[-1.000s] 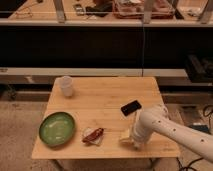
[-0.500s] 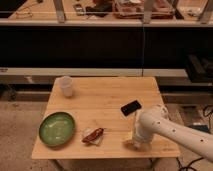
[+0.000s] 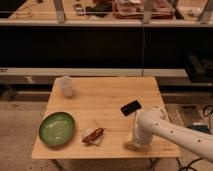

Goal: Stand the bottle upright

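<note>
Soft, warm, rather dim light lies evenly on the table [image 3: 105, 100]; the recess under the shelf [image 3: 100, 22] behind is nearly black. My pale arm [image 3: 170, 131] shows brightest, my gripper [image 3: 134, 145] low near the front right corner.

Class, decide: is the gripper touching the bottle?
Cannot tell. In the camera view the gripper sits low at the table's near right corner, by the bottle, but the arm hides any contact.

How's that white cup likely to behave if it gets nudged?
The cup looks small and stands upright, so it is probably light and apt to tip or slide on the smooth wooden table. Once down, its round wall would likely let it roll. The gripper is at the table's near edge, well away from it.
</note>
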`<action>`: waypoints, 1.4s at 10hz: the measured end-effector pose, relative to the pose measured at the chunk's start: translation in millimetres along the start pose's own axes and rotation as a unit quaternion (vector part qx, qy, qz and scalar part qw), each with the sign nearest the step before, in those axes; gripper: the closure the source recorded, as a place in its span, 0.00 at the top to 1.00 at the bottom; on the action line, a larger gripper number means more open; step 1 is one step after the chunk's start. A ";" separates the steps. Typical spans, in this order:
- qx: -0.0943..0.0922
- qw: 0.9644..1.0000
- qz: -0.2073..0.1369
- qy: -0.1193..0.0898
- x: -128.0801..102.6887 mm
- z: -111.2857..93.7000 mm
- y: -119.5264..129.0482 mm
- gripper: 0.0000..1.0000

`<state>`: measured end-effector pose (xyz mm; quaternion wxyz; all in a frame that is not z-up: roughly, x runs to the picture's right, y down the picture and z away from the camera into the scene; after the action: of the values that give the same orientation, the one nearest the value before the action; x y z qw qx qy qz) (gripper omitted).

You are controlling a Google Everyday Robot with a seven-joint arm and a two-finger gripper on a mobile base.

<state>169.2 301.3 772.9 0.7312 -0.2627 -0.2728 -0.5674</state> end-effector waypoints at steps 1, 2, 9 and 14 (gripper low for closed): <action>-0.002 1.000 0.000 -0.001 -0.8 1.6 -0.6 0.76; -0.003 1.000 0.000 -0.001 -1.4 2.8 -1.1 0.68; -0.002 1.000 -0.002 0.002 -1.0 3.8 -4.5 0.21; 0.006 1.000 -0.005 0.007 1.2 -4.7 -11.6 0.21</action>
<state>158.6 294.7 771.3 0.7320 -0.2528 -0.2720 -0.5712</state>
